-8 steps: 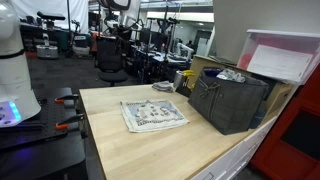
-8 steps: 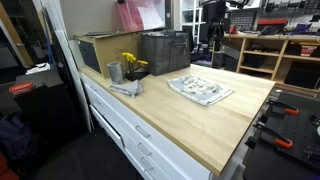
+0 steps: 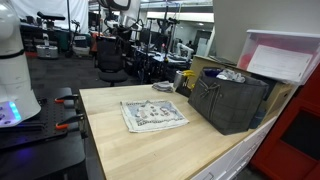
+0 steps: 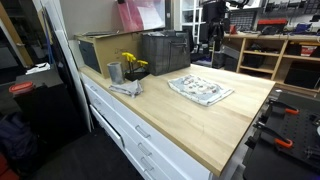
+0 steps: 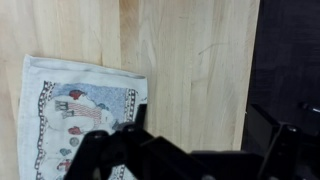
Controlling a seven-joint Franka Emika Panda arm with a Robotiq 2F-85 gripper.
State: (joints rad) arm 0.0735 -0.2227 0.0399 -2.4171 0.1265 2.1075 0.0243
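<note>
From the wrist view I look straight down past the gripper (image 5: 198,128). Its jaws stand wide apart and nothing is between them, only bare wood. One finger (image 5: 138,118) shows dark over the edge of the printed towel (image 5: 80,120). The other finger sits well over toward the dark edge of the surface (image 5: 200,50).

The towel is the thing nearest to me. It lies flat, off toward the left side of the wrist picture. One corner points into the open wood, and the cloth's right-hand border runs roughly up and down the frame, passing under that one finger. So the gripper's centre is beside the cloth, not over it, and the gap between the jaws sits across that border line (the lower part of the towel is hidden behind the gripper body, so I can't see how far it runs).

In both exterior views the towel (image 3: 152,114) (image 4: 200,90) lies spread out near the middle of the surface, apart from everything else. The arm itself I cannot make out there.

Further back along the wall side stands a dark fabric bin (image 3: 232,100) (image 4: 165,50). In an exterior view a metal cup (image 4: 114,72) with yellow flowers (image 4: 133,63) stands beside it near the corner. Above the fabric bin a pale pink bin (image 3: 285,60) is tilted against the wall. Beyond all that are lab chairs (image 3: 108,55) and benches.
</note>
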